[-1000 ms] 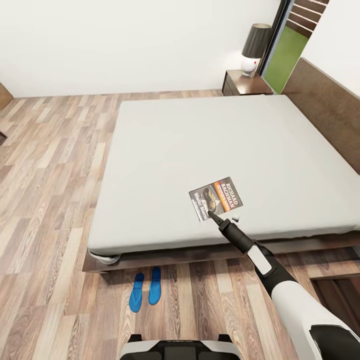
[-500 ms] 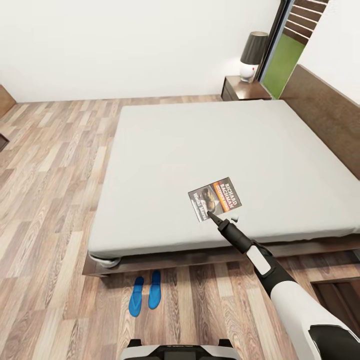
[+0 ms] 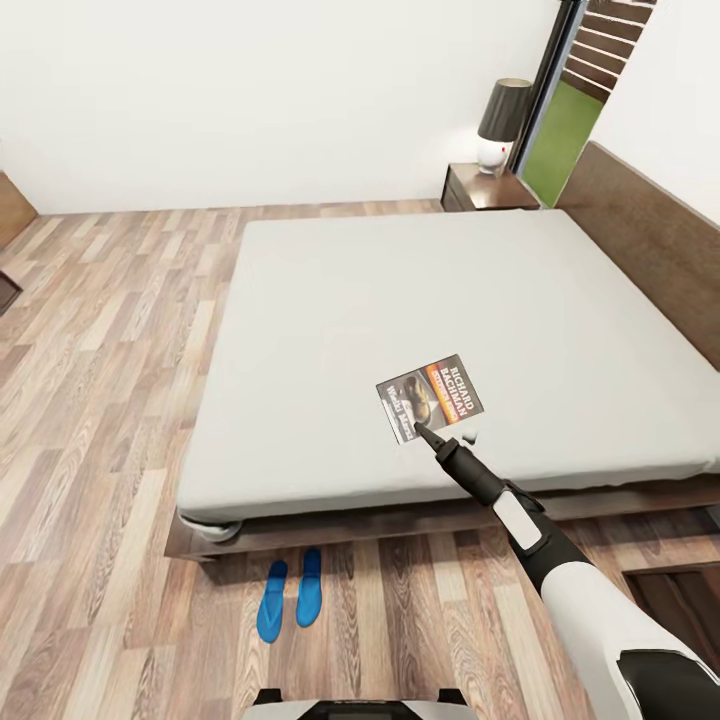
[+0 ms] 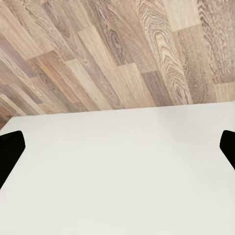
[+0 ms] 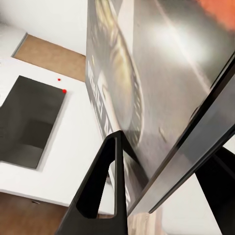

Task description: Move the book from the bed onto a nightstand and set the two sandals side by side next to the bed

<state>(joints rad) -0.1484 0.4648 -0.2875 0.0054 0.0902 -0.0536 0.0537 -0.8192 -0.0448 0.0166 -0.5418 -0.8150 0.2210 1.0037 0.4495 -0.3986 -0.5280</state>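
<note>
Head view shows the right gripper [image 3: 424, 432] pinching the book [image 3: 432, 395] by its near edge above the bed [image 3: 400, 300]. Judged: lift it level, keep the pinch firm, carry it to the nightstand [image 3: 485, 187].

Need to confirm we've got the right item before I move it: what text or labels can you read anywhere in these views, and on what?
"RICHARD BACHMAN": white lettering on the book cover, held above the bed, at the right gripper.
Orange band and lower title line on the cover: too blurred to read.
Right wrist view of the cover: lettering smeared, unreadable.
</note>
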